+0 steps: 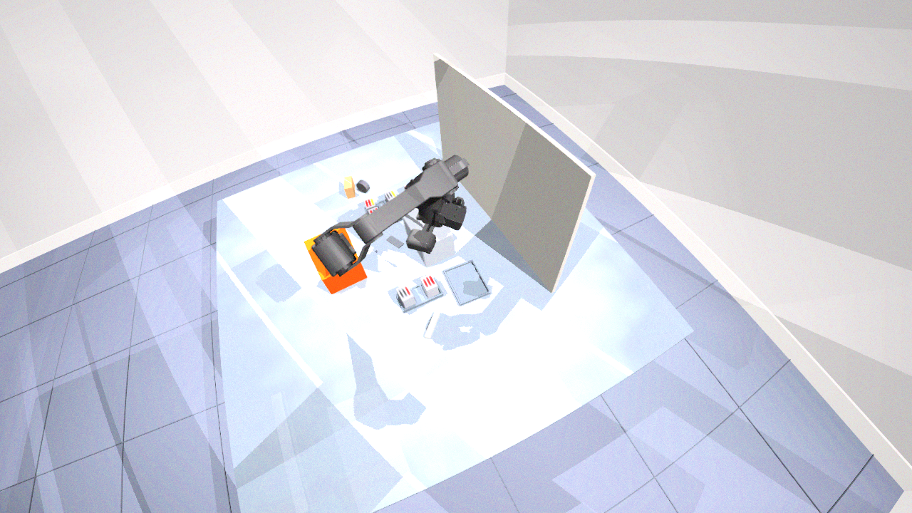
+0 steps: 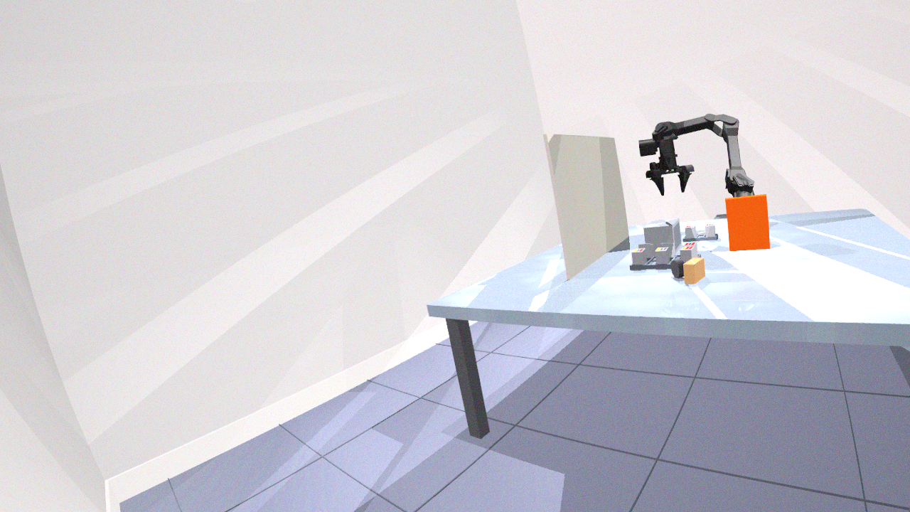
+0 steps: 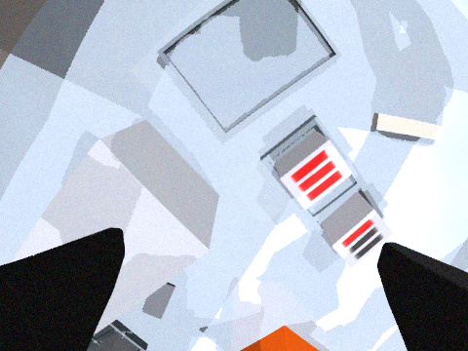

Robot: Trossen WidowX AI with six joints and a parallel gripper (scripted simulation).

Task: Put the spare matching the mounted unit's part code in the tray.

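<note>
My gripper is open and empty, high above the table between the mounted unit and the two-slot rack. The mounted unit, a pale grey box, is partly under my left finger in the wrist view; no code shows on its visible faces. The two-slot rack holds a spare with three red bars and a spare with one red and two black bars. The tray is empty. Several spares stand in the far rack, partly hidden by the arm in the top view.
A tall beige panel stands beyond the unit and tray. The orange base block bears the arm. A light orange block and dark disc are near the far rack. A pale bar lies near the two-slot rack.
</note>
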